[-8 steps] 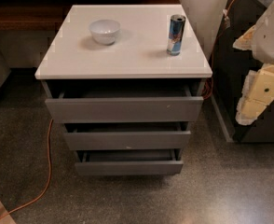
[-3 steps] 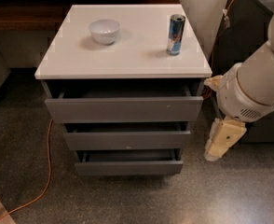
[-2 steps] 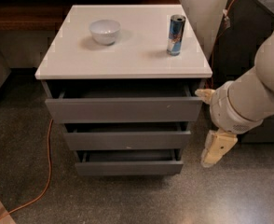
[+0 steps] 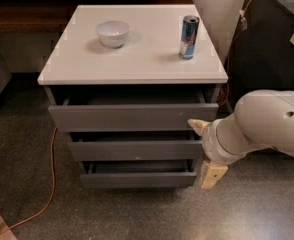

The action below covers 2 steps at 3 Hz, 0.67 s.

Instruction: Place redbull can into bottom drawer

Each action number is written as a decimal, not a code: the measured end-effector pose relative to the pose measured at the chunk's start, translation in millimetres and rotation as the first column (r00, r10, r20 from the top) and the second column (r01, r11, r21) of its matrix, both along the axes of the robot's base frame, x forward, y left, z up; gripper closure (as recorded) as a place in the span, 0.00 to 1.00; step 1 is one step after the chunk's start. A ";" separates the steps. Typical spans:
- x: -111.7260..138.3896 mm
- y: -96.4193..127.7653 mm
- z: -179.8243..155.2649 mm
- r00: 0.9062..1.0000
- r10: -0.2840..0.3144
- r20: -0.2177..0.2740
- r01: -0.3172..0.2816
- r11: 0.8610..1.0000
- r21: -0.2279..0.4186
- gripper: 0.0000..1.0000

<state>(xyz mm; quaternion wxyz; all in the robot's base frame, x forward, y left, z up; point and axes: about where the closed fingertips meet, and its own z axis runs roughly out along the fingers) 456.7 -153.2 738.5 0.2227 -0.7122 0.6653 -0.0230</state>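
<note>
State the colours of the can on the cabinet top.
The redbull can is blue and silver, seen in the camera view; the gripper is beside the middle drawer.

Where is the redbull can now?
In the camera view the redbull can stands on the white cabinet top, right of the white bowl. The gripper is low beside the drawers' right ends.

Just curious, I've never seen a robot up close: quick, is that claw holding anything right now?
The gripper: open, holding nothing, low beside the middle drawer's right end; the redbull can stands on the cabinet top.
</note>
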 end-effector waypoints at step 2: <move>2.1 3.7 -4.5 1.000 -0.011 -0.004 0.011 1.000 -0.011 0.00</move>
